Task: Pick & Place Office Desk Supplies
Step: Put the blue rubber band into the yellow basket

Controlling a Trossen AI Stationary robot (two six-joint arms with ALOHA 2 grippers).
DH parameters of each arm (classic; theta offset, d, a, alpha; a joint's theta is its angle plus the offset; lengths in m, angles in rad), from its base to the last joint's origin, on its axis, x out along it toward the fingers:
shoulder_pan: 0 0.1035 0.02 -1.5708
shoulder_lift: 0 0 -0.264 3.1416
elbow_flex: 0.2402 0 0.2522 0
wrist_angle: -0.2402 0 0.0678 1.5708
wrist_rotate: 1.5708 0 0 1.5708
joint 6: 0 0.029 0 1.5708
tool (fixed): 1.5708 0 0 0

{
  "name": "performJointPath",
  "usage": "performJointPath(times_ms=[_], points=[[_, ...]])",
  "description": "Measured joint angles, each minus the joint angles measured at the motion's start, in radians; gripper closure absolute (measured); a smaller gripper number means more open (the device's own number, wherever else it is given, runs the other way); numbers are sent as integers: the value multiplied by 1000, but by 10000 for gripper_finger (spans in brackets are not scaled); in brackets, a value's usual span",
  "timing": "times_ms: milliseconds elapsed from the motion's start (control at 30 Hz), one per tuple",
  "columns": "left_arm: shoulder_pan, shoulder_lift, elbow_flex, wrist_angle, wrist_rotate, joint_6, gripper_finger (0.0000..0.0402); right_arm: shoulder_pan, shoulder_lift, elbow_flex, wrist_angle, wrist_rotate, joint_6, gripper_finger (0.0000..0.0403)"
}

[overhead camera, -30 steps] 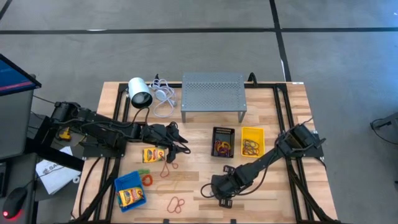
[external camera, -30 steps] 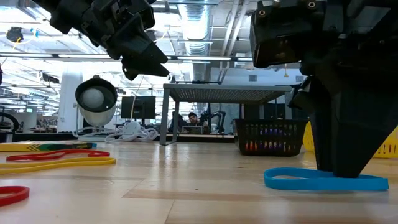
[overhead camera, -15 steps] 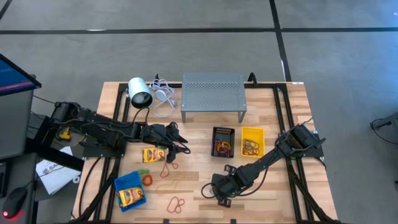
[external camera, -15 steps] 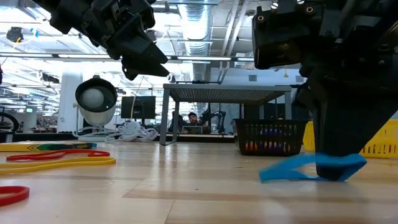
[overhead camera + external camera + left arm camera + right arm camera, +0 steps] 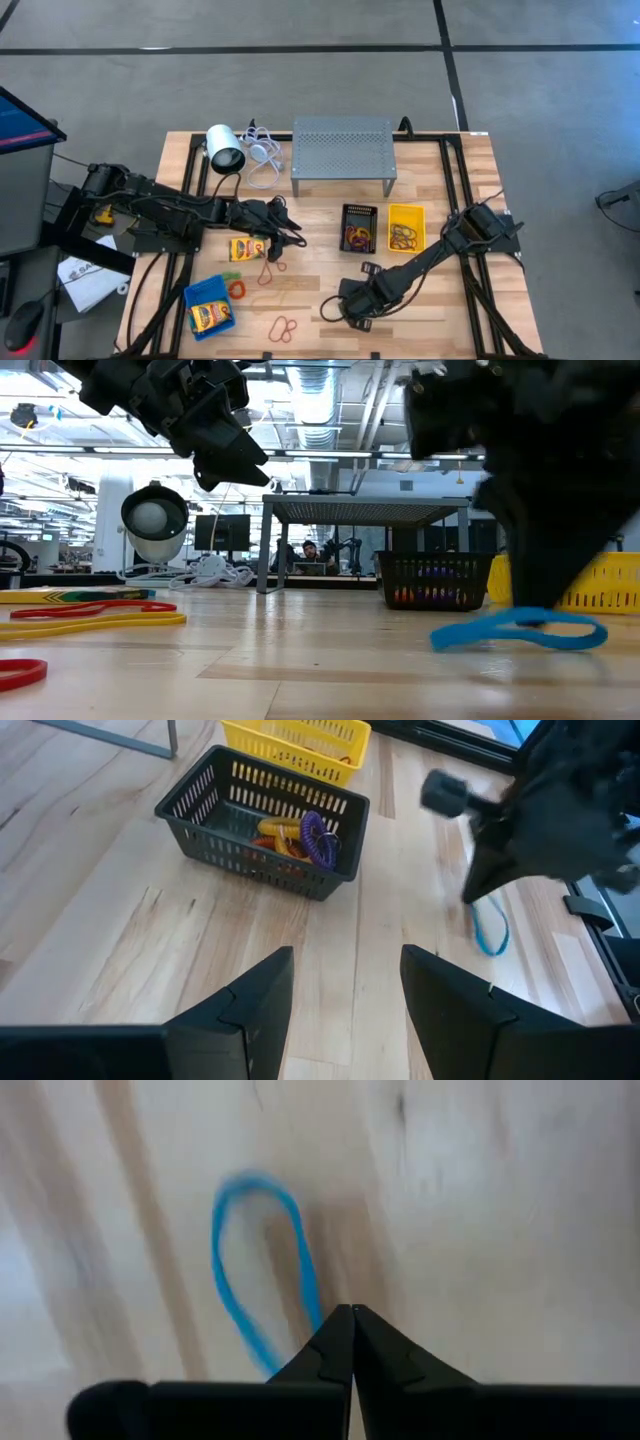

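My right gripper (image 5: 351, 1316) is near the table's front middle, shut on a pale blue rubber band (image 5: 520, 630), also seen in the left wrist view (image 5: 488, 930). My left gripper (image 5: 345, 982) hovers open and empty above the table's left-middle (image 5: 285, 228), over a yellow crayon box (image 5: 246, 249) lying flat. A black bin (image 5: 358, 228) holding rubber bands and a yellow bin (image 5: 406, 226) stand at centre right. A blue bin (image 5: 209, 308) with a crayon box in it sits front left. Red rubber bands (image 5: 284, 327) lie loose on the wood. My right gripper pinches one end of the blue band's loop (image 5: 316, 1308) between its two fingertips. The fingers come from above, pointing steeply down. The loop hangs slack off the fingertips just above the wood; whether its free end (image 5: 440, 640) still touches the table, I cannot tell.
A grey perforated stand (image 5: 342, 155) is at the far middle, with a white cylinder (image 5: 225, 150) and its white cable (image 5: 262, 160) to its left. More loose bands (image 5: 272, 268) lie between the crayon box and the blue bin. Bare wood lies around my right gripper.
My right gripper has shut on the blue band and risen a little, tipping slightly. The band lay flat on the table; its pinched end bunched up first, and now that end is lifted off the wood.
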Motion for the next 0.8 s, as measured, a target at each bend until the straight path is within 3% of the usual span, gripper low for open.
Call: performJointPath(times_ms=[267, 567, 667, 800], points=[[0, 0, 0, -8, 0, 1, 220, -5, -6, 126, -171, 27, -29, 403], [-12, 0, 0, -8, 0, 3, 220, 11, -6, 134, -114, 10, -38, 400], [-12, 0, 0, -8, 0, 3, 220, 13, -6, 133, -83, -19, -43, 378], [-12, 0, 0, -3, 0, 3, 220, 9, -6, 111, -49, -52, -44, 316]])
